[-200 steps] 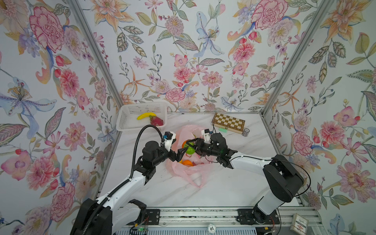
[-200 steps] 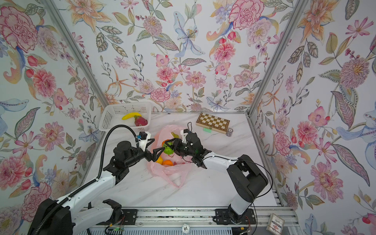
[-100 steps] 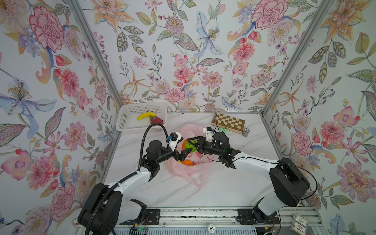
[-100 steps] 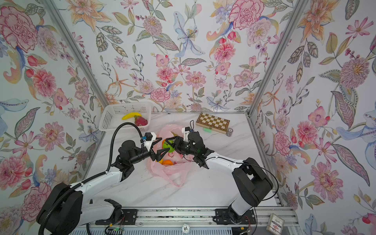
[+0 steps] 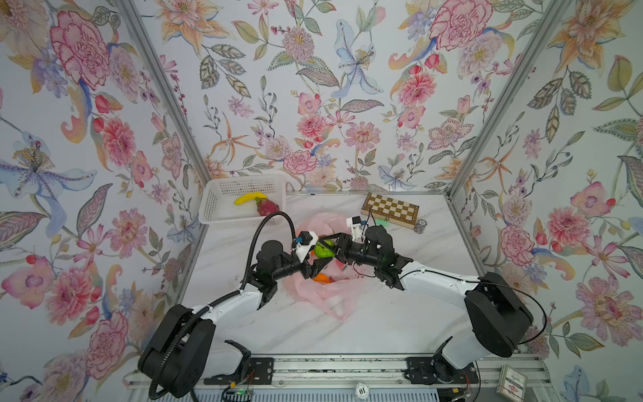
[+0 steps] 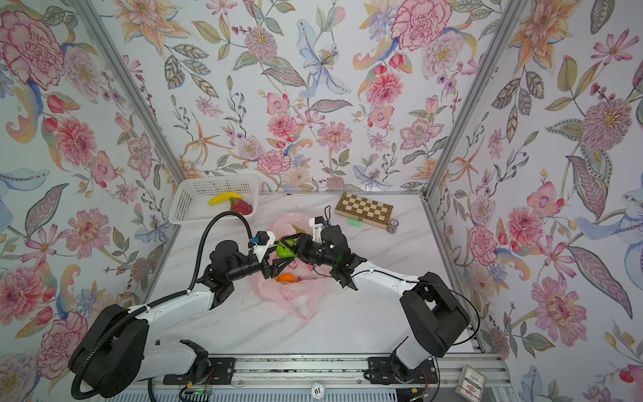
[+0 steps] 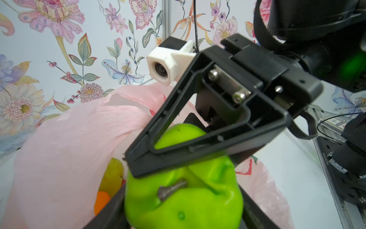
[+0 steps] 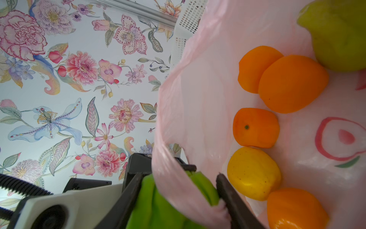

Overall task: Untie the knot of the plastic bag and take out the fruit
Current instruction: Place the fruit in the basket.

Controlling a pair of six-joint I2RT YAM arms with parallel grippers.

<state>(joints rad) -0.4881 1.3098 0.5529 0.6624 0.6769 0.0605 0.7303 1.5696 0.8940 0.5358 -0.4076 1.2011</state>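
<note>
Left wrist view gives the closest look. The green fruit [image 7: 184, 202], with a dark stem, sits between the two dark fingers [image 7: 108, 214] of the left gripper [image 7: 181, 191], one on each side. They seem to touch it, but only their edges show, so I cannot tell if they press.

The right gripper [image 8: 179, 186] comes from the opposite side and is closed on the same green fruit. A fold of pink plastic lies over the fruit between its jaws.

In both top views the two grippers meet tip to tip at the centre of the frame, with the green fruit between them, over the plastic bag [image 5: 323, 296]. The bag lies crumpled in the middle of the marble table [image 5: 382, 323], with its mouth open. Inside it the right wrist view shows several oranges [image 8: 293, 83] and a yellow fruit [image 8: 253, 172].

At the upper left of the table a white basket [image 5: 208, 205] holds a banana [image 5: 248, 198] and a dragon fruit [image 5: 266, 206]. A chessboard [image 5: 389, 210] lies at the upper right.
</note>
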